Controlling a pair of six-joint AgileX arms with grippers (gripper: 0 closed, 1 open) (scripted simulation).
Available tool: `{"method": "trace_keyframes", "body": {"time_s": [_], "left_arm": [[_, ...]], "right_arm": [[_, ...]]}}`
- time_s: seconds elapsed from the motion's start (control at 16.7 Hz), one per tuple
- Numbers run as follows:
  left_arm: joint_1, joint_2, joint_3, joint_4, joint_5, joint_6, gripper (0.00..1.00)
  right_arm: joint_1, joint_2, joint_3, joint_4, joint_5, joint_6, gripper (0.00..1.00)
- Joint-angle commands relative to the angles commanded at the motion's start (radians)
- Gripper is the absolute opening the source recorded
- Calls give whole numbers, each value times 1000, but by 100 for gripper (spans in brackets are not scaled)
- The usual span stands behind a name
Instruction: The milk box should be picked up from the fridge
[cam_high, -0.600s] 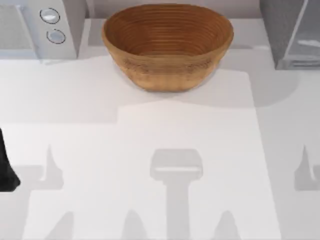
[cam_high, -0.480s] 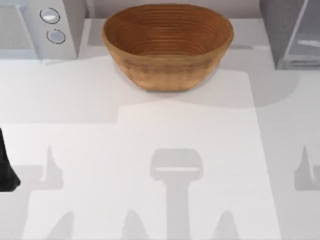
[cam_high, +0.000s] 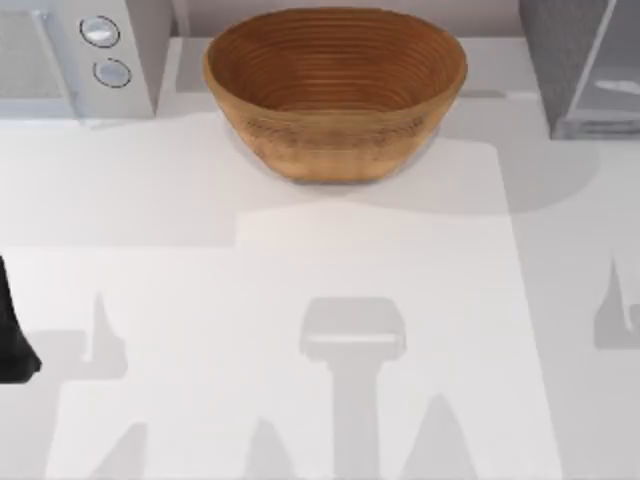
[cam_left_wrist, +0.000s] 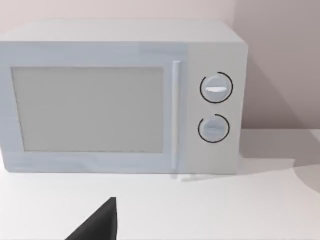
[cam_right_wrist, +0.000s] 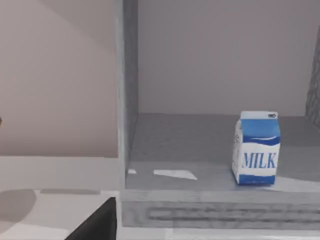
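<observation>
The milk box (cam_right_wrist: 256, 148), blue with a white band and the word MILK, stands upright on the grey floor of the open fridge (cam_right_wrist: 175, 135), toward one side of the compartment. A dark part of my right gripper (cam_right_wrist: 97, 222) shows at the edge of the right wrist view, well short of the fridge's front sill and apart from the carton. From above, the fridge (cam_high: 558, 60) stands at the table's far right corner. My left arm (cam_high: 12, 330) is parked at the table's left edge, its gripper (cam_left_wrist: 97, 222) facing the microwave.
A wicker basket (cam_high: 335, 90) sits at the back middle of the table. A light-grey microwave (cam_high: 70, 55) with two round knobs stands at the back left, its door closed (cam_left_wrist: 87, 110). White tabletop (cam_high: 330, 260) spreads in front of them.
The arm shadows at the table's right edge and front right have shifted slightly. The left arm, basket, microwave and fridge have not moved.
</observation>
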Motion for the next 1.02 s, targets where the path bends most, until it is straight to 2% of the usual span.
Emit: {"method": "trace_keyframes", "body": {"time_s": [0.6, 1.02], "left_arm": [[0, 0, 0, 0, 0, 0, 100], [0, 0, 0, 0, 0, 0, 100]], "right_arm": [[-270, 977, 70, 815, -260, 18, 100], [-393, 1381, 124, 1207, -382, 24, 100]]}}
